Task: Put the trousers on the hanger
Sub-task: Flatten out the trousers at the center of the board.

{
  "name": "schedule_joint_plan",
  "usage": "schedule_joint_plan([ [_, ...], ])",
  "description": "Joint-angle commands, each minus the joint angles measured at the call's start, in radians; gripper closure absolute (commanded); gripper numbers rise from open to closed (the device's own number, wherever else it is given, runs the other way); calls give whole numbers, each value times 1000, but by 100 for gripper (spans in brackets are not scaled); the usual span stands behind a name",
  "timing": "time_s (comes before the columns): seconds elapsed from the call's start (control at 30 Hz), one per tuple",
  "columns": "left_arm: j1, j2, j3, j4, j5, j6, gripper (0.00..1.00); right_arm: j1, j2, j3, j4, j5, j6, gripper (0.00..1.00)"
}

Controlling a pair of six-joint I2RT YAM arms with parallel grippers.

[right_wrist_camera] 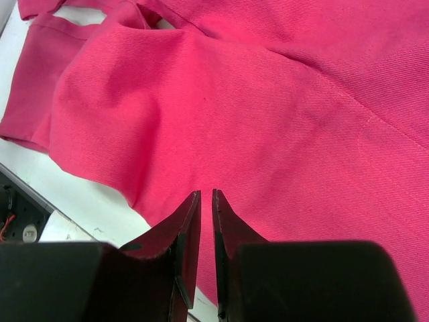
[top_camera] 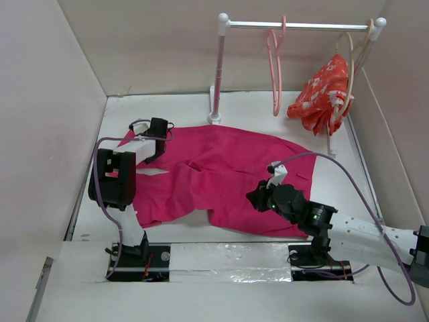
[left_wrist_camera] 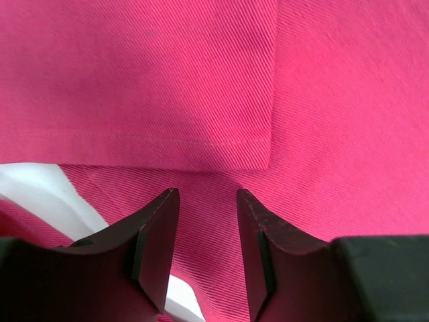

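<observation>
The magenta-pink trousers (top_camera: 221, 174) lie spread flat across the white table, legs pointing to the left. My left gripper (top_camera: 155, 149) hovers low over their far left part, jaws open, with nothing between them; in the left wrist view (left_wrist_camera: 208, 194) a hemmed edge of the trousers (left_wrist_camera: 201, 80) lies just ahead of the tips. My right gripper (top_camera: 257, 199) is over the front middle of the cloth, jaws almost together and empty; in the right wrist view (right_wrist_camera: 206, 193) the trousers (right_wrist_camera: 268, 121) lie below. The salmon-pink hanger (top_camera: 275, 67) hangs empty on the rail.
A white clothes rack stands at the back, with its post (top_camera: 218, 74) on the left and its rail (top_camera: 301, 25) across the top. A red-orange floral garment (top_camera: 325, 94) hangs on a beige hanger (top_camera: 348, 60) at the right. Beige walls enclose the table (top_camera: 375, 181).
</observation>
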Motion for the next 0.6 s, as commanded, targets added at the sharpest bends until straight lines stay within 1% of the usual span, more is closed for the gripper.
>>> schedule_joint_plan([
  [0.0, 5, 5, 56, -42, -34, 27, 63, -5, -11, -15, 78, 11, 0, 81],
  [0.2, 5, 105, 143, -100, -48, 54, 59, -5, -17, -16, 63, 5, 5, 81],
  [0.37, 5, 129, 186, -103, -43, 82, 55, -5, -19, -16, 74, -17, 1, 81],
  [0.47, 16, 142, 204, -112, -54, 94, 63, -5, -10, -21, 77, -20, 4, 81],
  [0.5, 27, 140, 205, -114, -55, 96, 75, -5, -5, -22, 77, -17, 6, 81],
  [0.57, 27, 134, 205, -105, -54, 102, 89, -5, 0, -24, 77, -12, 11, 81],
])
